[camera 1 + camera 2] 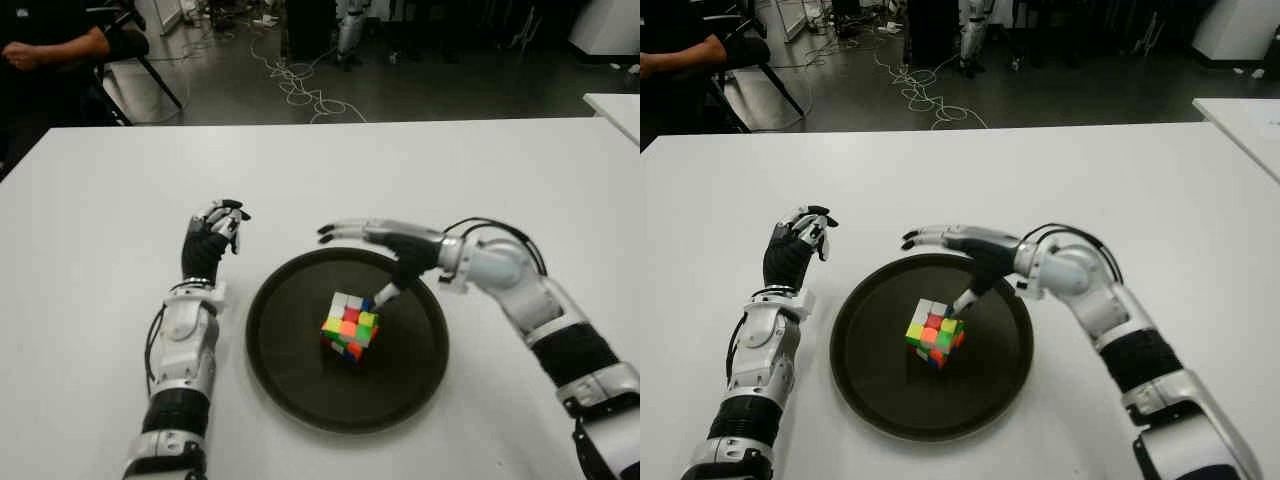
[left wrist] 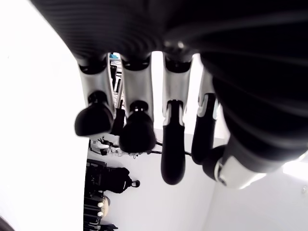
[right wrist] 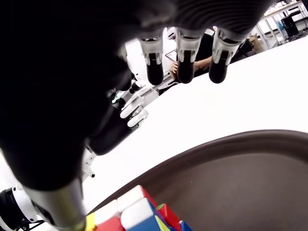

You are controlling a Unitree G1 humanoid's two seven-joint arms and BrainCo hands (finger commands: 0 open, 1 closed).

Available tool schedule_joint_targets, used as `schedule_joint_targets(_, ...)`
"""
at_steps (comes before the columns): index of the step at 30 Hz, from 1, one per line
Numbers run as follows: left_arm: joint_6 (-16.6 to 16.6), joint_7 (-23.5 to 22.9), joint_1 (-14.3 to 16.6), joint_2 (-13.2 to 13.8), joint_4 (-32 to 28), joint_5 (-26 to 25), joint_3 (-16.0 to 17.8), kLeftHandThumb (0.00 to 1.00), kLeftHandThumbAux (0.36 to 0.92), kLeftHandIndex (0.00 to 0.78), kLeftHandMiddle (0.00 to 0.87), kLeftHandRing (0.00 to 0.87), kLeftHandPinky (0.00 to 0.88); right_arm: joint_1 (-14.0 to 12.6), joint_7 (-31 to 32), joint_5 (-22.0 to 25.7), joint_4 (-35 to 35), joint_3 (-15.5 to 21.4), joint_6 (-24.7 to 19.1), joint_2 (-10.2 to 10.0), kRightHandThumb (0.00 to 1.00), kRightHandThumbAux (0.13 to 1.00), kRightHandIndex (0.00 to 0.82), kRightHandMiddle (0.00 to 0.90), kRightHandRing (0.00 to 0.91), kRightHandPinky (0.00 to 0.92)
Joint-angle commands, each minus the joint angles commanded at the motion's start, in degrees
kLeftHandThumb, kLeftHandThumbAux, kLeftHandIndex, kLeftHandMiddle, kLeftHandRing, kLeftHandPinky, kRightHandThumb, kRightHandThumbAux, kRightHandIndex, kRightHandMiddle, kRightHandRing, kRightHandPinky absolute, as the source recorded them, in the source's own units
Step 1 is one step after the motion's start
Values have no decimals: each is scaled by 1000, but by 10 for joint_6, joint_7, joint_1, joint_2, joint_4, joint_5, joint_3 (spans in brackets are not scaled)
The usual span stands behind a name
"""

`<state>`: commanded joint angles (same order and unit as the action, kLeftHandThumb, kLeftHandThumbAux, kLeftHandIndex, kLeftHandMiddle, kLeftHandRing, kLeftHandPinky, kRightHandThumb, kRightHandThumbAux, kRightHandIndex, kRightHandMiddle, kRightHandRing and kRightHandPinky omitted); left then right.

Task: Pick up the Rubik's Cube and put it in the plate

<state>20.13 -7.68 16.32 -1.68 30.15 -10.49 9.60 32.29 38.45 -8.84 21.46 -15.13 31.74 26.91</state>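
The Rubik's Cube (image 1: 350, 325) sits inside the dark round plate (image 1: 290, 350), a little tilted, near its middle. My right hand (image 1: 392, 250) hovers over the plate's far side, open, its long fingers (image 1: 345, 232) stretched leftward above the rim. Its thumb (image 1: 388, 292) points down at the cube's upper right corner; whether they touch I cannot tell. The right wrist view has the cube (image 3: 134, 214) just under the thumb and nothing held. My left hand (image 1: 210, 240) shows idle beside the plate, on its left, fingers loosely bent and holding nothing.
The white table (image 1: 100, 200) stretches wide around the plate. Beyond its far edge are a person's arm (image 1: 50, 45), a chair and cables on the floor (image 1: 295, 80). Another white table corner (image 1: 615, 105) shows at the far right.
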Motion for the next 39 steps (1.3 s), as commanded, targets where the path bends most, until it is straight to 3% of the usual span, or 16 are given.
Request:
schedule_joint_targets(3, 0, 2, 0, -1, -1, 2, 0, 857, 659, 425, 530, 784, 804, 0, 19, 50, 6, 31, -13, 8, 0, 859, 0, 0, 0, 0)
schedule_joint_targets(7, -3, 5, 1, -1, -3, 3, 0, 858, 659, 427, 530, 786, 804, 1, -18, 102, 18, 76, -49, -28, 0, 863, 0, 0, 0, 0)
schedule_joint_targets(9, -4, 7, 1, -1, -4, 5, -1, 858, 659, 427, 530, 786, 803, -5, -46, 140, 26, 110, -48, -53, 0, 866, 0, 0, 0, 0)
schedule_joint_targets(11, -5, 7, 2, -1, -3, 5, -1, 858, 659, 427, 529, 785, 801, -8, -59, 165, 30, 131, -47, -66, 0, 866, 0, 5, 0, 0)
schedule_joint_targets(14, -6, 5, 4, 1, -1, 4, -1, 858, 659, 427, 529, 783, 798, -42, -93, 215, 1, 176, -66, -87, 0, 851, 16, 43, 28, 23)
schedule_joint_targets(16, -7, 4, 5, 2, 0, 3, -1, 858, 659, 426, 531, 784, 798, -80, -130, 232, -19, 198, -84, -111, 0, 839, 46, 89, 73, 63)
schedule_joint_targets(17, -8, 3, 5, 3, 0, 1, -1, 858, 659, 426, 531, 785, 798, -111, -167, 229, -28, 205, -87, -137, 0, 837, 55, 102, 87, 75)
schedule_joint_targets(19, -8, 0, 5, 4, 2, -1, 0, 858, 659, 426, 532, 787, 798, -152, -225, 214, -31, 210, -84, -182, 20, 847, 131, 196, 190, 221)
schedule_joint_targets(22, -8, -4, 6, 4, 4, -3, 0, 858, 659, 424, 534, 789, 802, -167, -289, 186, 20, 205, -79, -231, 67, 866, 234, 298, 297, 326)
schedule_joint_targets(26, -4, -5, 6, 3, 6, -2, 0, 857, 660, 422, 537, 792, 806, -160, -322, 167, 74, 202, -87, -248, 109, 876, 306, 371, 375, 396)
schedule_joint_targets(30, 1, -1, 8, 2, 12, 0, 1, 857, 660, 421, 538, 795, 807, -158, -351, 148, 43, 198, -183, -242, 123, 861, 311, 396, 405, 421)
schedule_joint_targets(34, 2, -1, 9, 0, 13, 0, 2, 857, 660, 421, 537, 799, 807, -156, -369, 130, 6, 192, -209, -251, 120, 847, 298, 393, 407, 423)
schedule_joint_targets(36, 2, -1, 8, 0, 12, 0, 2, 857, 660, 421, 536, 798, 807, -155, -376, 118, 8, 188, -195, -254, 119, 847, 294, 392, 406, 421)
schedule_joint_targets(39, 5, -1, 7, -1, 11, 1, 1, 857, 661, 422, 533, 794, 805, -154, -390, 91, 34, 182, -137, -251, 120, 847, 290, 389, 406, 419)
